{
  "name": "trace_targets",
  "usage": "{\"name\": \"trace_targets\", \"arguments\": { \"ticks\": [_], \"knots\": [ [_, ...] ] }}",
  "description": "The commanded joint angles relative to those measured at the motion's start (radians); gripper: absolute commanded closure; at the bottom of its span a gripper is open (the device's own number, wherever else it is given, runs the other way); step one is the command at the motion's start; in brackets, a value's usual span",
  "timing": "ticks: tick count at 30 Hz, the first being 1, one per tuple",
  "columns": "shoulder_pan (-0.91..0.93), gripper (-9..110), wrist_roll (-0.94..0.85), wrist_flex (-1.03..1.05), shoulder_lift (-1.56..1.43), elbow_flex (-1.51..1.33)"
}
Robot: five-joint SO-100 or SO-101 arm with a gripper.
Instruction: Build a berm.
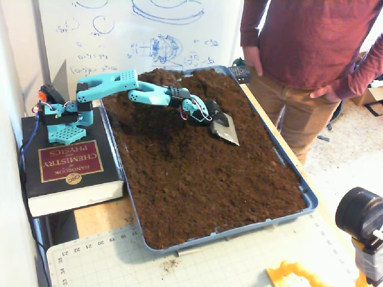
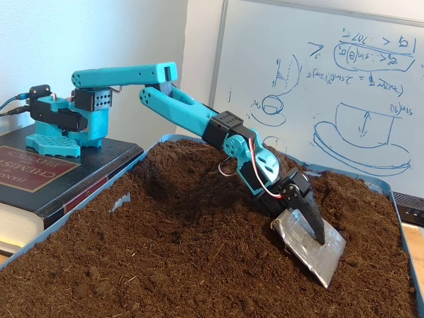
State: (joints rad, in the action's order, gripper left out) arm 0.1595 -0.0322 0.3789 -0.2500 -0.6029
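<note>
I see the berm (image 1: 173,81), a loose dark-brown crumbly soil mound, at the blue tray's (image 1: 311,203) far edge. Light, soft, slumps; needs pushing w/ blade, not gripping. Turquoise claw (image 2: 310,228) pinches a flat silver scoop blade (image 2: 311,248).

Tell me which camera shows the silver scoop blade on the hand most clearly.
The low side-on fixed view: the scoop blade sits right of centre, flat face tilted, lower edge at the soil. The high fixed view shows the blade smaller, from above, over the tray's soil, near the mounded berm at the back.
</note>
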Motion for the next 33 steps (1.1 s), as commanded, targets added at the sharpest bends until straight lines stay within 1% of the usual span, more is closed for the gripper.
{"name": "trace_targets", "arguments": {
  "ticks": [1, 12, 17, 24, 29, 33],
  "knots": [
    [0.0, 101, -0.014, 0.083, -0.064, -0.058],
    [-0.006, 101, -0.02, 0.425, -0.239, -0.169],
    [-0.006, 101, -0.081, 0.534, -0.284, -0.204],
    [-0.006, 101, -0.095, 0.64, -0.42, -0.273],
    [-0.025, 101, -0.081, 0.71, -0.577, -0.301],
    [-0.054, 101, -0.077, 0.723, -0.71, -0.29]
  ]
}}
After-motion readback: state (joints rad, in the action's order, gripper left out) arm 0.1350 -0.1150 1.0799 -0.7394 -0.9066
